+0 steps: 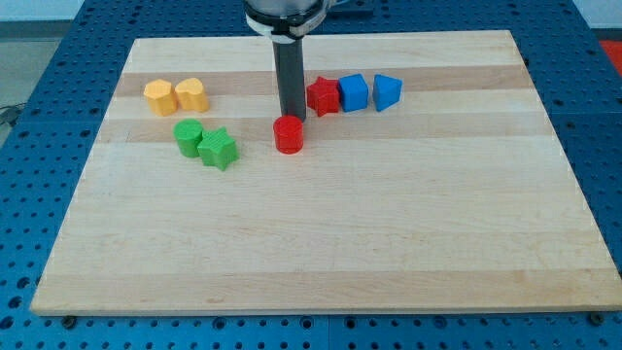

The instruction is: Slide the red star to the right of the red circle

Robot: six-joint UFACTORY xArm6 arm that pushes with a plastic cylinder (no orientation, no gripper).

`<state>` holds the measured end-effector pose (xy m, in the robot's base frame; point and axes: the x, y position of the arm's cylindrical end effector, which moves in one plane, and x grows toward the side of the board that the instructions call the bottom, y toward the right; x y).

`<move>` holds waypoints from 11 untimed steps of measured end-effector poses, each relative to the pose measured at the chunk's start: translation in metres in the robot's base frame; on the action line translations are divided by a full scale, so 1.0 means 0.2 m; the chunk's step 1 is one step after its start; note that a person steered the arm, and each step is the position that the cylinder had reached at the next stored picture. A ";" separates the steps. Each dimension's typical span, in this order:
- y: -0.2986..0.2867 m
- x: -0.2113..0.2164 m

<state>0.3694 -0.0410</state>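
Observation:
The red star [323,95] lies on the wooden board [321,243] near the view's top centre, touching a blue cube [354,92] on its right. The red circle [289,134] sits below and left of the star, a small gap apart. My tip [290,116] is the lower end of the dark rod, just above the red circle and immediately left of the red star, close to both.
A blue triangular block [387,91] lies right of the blue cube. A yellow hexagon [159,97] and another yellow block [191,94] sit at the top left. A green circle [189,137] and a green star [218,149] lie below them.

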 end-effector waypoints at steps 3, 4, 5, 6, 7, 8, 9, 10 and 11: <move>-0.01 -0.34; 0.13 -0.36; 0.18 -0.35; 0.32 -0.35; 0.32 -0.28; 0.29 -0.17; 0.29 -0.17; 0.29 -0.14; 0.26 -0.09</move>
